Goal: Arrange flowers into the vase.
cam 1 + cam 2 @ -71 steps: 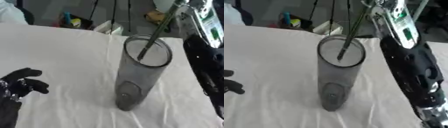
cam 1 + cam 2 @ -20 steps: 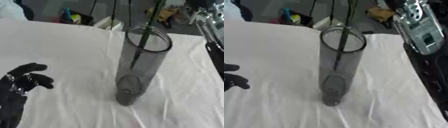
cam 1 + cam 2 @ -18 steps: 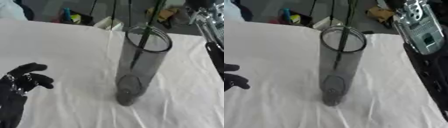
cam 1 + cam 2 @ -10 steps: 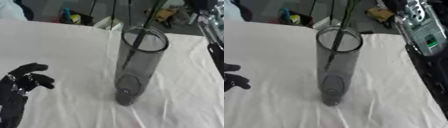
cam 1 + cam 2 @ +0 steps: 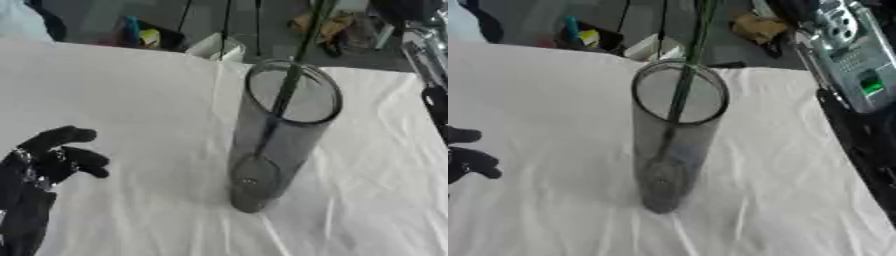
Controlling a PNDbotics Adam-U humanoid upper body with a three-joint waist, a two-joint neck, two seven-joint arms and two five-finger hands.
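Vase: one tall smoky glass vase (image 5: 278, 135) stands upright at centre frame on the white tablecloth (image 5: 131, 100), a stable target with its mouth facing up.
Stem: one green flower stem (image 5: 289, 85) drops in from the top edge, passes through the rim and runs down inside the glass toward the base (the bloom is out of frame above, so no flower head to report).
Why it leans: the stem rests against the far side of the rim, which I judge is simply where a long stalk settles in a wide tube.
Right hand: not visible; only the right arm (image 5: 846, 55), grey casing with a green light, fills the upper right, so whether anything holds the stem's top cannot be told.
Left hand: the left hand (image 5: 52, 157) sits at lower left, well apart from the vase, fingers open and holding nothing, idle and out of the way.
Count: one vase, one stem, one hand showing.
Progress: first flower looks seated; more presumably to come.
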